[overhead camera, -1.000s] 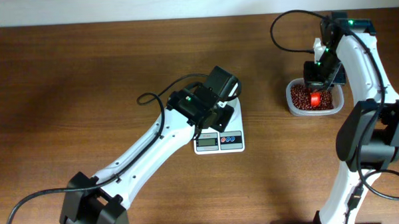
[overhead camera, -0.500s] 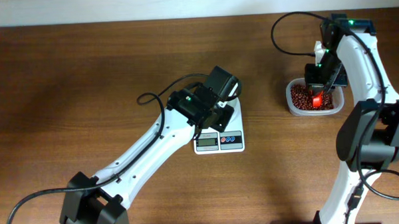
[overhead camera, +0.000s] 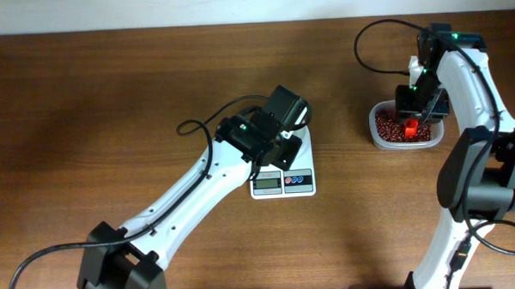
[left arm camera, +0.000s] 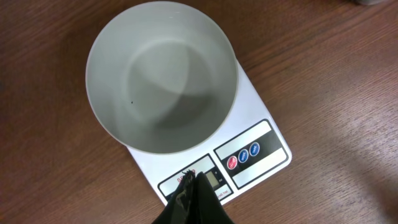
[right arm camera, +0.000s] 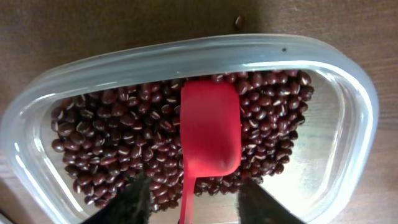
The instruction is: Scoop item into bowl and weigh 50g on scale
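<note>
Right side of brown wooden desk (overhead camera: 110, 98): clear plastic tub (overhead camera: 373, 136), rounded corners. Inside it, near middle, red scoop (right arm camera: 209, 127).

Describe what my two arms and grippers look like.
The left arm and right arm have white rounded links, black joints and black bases. Black cables loop off both, and a small green light glows near each wrist. The left gripper and right gripper have black fingers.

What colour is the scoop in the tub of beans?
Bright red: the scoop shows best in the right wrist view.
</note>
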Available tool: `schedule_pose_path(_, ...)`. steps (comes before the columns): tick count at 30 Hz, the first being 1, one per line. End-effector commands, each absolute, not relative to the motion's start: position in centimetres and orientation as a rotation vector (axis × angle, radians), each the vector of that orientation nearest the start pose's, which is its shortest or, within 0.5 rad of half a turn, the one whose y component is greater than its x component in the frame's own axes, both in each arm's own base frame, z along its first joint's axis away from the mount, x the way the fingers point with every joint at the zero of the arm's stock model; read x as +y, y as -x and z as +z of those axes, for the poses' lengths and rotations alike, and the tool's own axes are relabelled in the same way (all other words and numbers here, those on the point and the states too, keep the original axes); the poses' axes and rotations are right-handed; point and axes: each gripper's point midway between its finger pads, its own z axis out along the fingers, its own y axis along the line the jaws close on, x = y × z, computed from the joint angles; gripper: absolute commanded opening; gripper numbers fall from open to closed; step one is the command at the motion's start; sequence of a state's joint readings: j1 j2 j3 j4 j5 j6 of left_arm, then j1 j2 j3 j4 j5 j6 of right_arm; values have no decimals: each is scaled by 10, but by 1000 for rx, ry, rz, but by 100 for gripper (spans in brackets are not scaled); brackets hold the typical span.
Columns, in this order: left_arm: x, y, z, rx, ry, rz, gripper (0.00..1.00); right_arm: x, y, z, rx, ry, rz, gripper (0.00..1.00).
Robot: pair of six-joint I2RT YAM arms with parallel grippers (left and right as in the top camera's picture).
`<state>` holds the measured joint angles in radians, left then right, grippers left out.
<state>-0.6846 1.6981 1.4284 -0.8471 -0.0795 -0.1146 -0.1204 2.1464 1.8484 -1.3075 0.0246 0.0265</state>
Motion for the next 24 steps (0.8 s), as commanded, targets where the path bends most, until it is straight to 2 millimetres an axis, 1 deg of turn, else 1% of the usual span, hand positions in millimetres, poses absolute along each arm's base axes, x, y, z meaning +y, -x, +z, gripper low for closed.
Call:
schedule_pose_path(1, -249, -328, 141, 2594, -755, -120, 3, -59, -409, 83, 3150, -258, -60, 68)
schedule_pose_path(2, -249, -328, 141, 2594, -756, -121, 3, -59, -413, 89, 3131, -259, -60, 73)
schedule_pose_path(3, -249, -328, 141, 2594, -756, -121, 3, -60, -417, 93, 3117, -258, -61, 76)
schedule_pose_path(4, -249, -328, 141, 2594, -756, -121, 2, -60, -421, 99, 3099, -258, -62, 77)
schedule_pose_path(6, -249, -328, 141, 2595, -756, -121, 0, -65, -432, 118, 3044, -269, -65, 77)
schedule_pose_path(8, -248, -321, 137, 2626, -775, -133, 0, -81, -437, 130, 3000, -340, -70, 88)
schedule_pose_path(9, -249, -316, 135, 2643, -787, -158, 0, -88, -437, 131, 2990, -375, -69, 93)
schedule_pose_path(10, -252, -308, 129, 2666, -809, -196, 0, -101, -434, 132, 2983, -429, -71, 99)
schedule_pose_path(12, -255, -294, 116, 2683, -877, -197, 0, -125, -423, 131, 2991, -517, -75, 99)
schedule_pose_path(14, -265, -282, 105, 2617, -1060, -183, 0, -141, -418, 131, 2979, -574, -78, 99)
schedule_pose_path(16, -277, -269, 97, 2531, -1248, -156, 0, -152, -415, 131, 2972, -613, -81, 99)
schedule_pose_path(19, -293, -256, 84, 2471, -1401, -138, 0, -155, -414, 131, 2969, -625, -81, 99)
schedule_pose_path(20, -295, -256, 76, 2448, -1449, -77, 0, -155, -414, 131, 2968, -625, -81, 99)
schedule_pose_path(22, -283, -269, 66, 2420, -1443, 151, 0, -155, -414, 131, 2968, -625, -81, 99)
schedule_pose_path(24, -287, -270, 53, 2399, -1498, 183, 0, -156, -414, 131, 2966, -624, -82, 99)
